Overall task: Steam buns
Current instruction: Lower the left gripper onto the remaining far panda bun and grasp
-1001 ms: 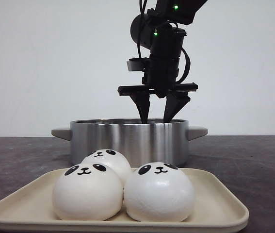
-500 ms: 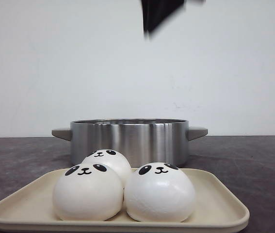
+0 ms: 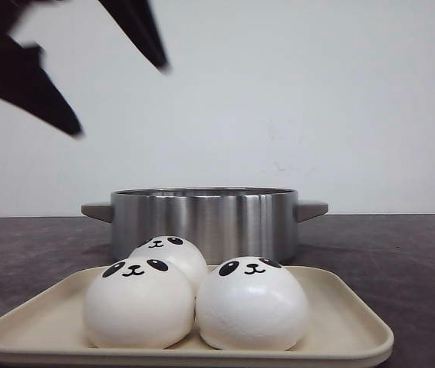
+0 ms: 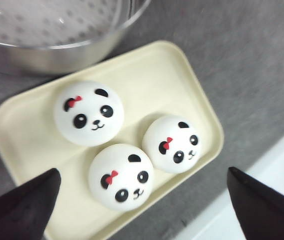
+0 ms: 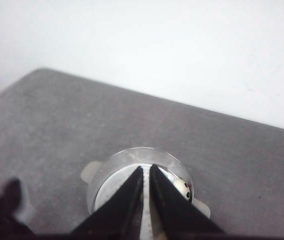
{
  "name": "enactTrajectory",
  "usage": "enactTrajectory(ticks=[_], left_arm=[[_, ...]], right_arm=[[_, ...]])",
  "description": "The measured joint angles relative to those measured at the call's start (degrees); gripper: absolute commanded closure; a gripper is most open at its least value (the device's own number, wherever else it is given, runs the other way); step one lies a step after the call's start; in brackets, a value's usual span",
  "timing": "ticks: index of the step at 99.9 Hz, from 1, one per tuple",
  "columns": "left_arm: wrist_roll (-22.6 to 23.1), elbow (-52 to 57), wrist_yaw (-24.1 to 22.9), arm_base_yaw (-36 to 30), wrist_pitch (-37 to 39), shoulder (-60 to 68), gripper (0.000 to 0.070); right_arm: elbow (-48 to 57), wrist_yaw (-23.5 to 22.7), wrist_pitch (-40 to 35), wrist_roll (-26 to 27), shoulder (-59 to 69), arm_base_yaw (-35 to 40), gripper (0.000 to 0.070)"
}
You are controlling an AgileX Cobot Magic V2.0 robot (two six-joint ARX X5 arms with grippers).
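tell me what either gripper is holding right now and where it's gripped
Nothing. The left gripper hangs open above the buns on the tray; the right gripper is shut, empty.

Left hand (image 4: 142,200) fingers spread wide, right hand (image 5: 147,172) fingers nearly together

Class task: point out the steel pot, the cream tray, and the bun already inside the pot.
steel pot (image 3: 205,222), front view, on its side wall.
cream tray (image 3: 347,322), front view, bare floor.
bun in pot (image 5: 183,187), right wrist view, its visible top.

Steel pot (image 3: 205,222), cream tray (image 3: 340,326), grey table (image 3: 401,253)
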Motion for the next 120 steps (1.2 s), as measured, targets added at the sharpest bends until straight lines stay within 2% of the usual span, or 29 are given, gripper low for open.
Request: enactTrajectory(ticks=[12, 26, 52, 66, 112, 117, 120], left_arm=[[-1.16, 0.0, -3.65, -1.86, 3.69, 6.32, 0.0023], [-2.47, 0.0, -6.01, -2.36, 7.61, 12.96, 0.0024], [-5.66, 0.0, -6.54, -2.36, 10.99, 21.14, 0.0041], [-6.1, 0.0, -7.56, -2.36, 11.39, 23.12, 0.0104], [-6.75, 0.0, -10.95, -2.34, 15.76, 23.5, 0.0105], [-6.75, 0.0, -10.95, -2.36, 16.61, 23.5, 0.012], [-6.75, 0.0, -10.95, -2.36, 17.0, 23.5, 0.0155]], right_arm=[[0.0, 1.97, -0.31, 0.83, -1.64, 0.66, 0.0688], [0.0, 2.05, -1.01, 2.12, -2.51, 0.98, 0.0688], [0.0, 2.16, -4.28, 4.39, -2.67, 1.05, 0.0688], [0.0, 2.19, -5.75, 5.07, -2.67, 1.05, 0.0688], [0.0, 2.19, -6.62, 5.27, -2.67, 1.07, 0.0688], [0.0, 2.16, -6.62, 5.27, -2.67, 1.07, 0.0688], [0.0, 2.16, -6.62, 5.27, -2.64, 1.05, 0.0688]])
